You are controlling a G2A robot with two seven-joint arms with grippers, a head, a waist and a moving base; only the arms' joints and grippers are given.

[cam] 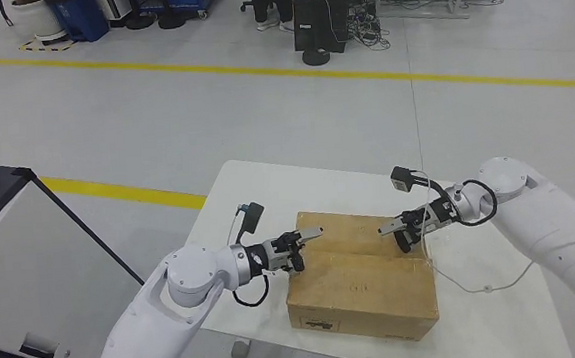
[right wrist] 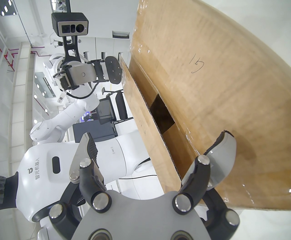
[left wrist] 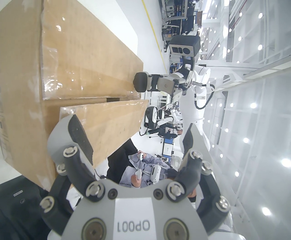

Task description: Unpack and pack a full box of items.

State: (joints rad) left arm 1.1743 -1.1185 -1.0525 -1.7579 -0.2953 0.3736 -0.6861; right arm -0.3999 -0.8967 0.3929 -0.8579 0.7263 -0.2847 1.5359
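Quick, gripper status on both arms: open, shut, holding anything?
Left gripper: open, holding nothing, at a top flap of the box.
Right gripper: open, holding nothing, at the opposite end of the box top.

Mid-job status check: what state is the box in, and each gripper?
box: top flaps parted at the centre seam, not folded back; contents hidden.
left gripper: open, at one end of the seam, one finger by a flap's edge.
right gripper: open, at the opposite end, one finger over a flap.
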